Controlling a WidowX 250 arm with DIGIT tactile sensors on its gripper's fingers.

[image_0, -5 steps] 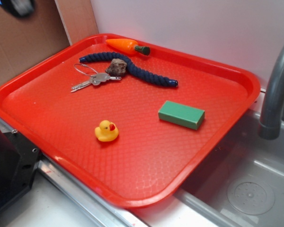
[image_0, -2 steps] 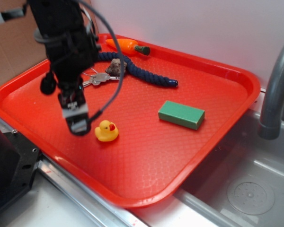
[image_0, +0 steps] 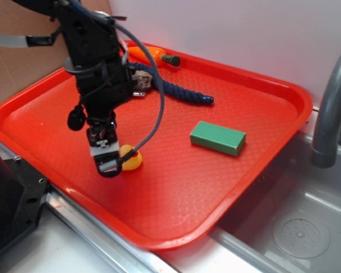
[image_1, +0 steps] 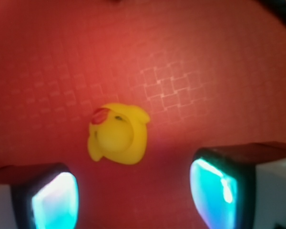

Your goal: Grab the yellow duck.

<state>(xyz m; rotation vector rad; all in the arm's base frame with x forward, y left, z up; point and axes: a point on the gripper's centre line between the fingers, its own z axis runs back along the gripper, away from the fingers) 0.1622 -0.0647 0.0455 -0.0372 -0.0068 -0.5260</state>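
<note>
My claw [image_1: 133, 200] is spread wide and holds nothing. In the wrist view its two lit fingers [image_1: 55, 200] stand at the lower left and lower right corners, and the duck [image_1: 117, 134] sits on the red tray [image_1: 205, 57] above the gap between them, a little toward the left finger. So the duck lies just ahead of the finger line, not yet between the pads. Its beak points up and to the left in that view, the body rounding off toward the lower right. I judge I need a short push forward and a drop before closing.

The exterior view shows what the wrist cannot: my claw [image_0: 108, 162] hangs low, just left of the duck [image_0: 131, 160], partly covering it, with a green block [image_0: 217, 137] well apart to the right and a rope [image_0: 182, 91] and carrot [image_0: 150, 55] at the far edge. From here I cannot tell the height above the tray.
</note>
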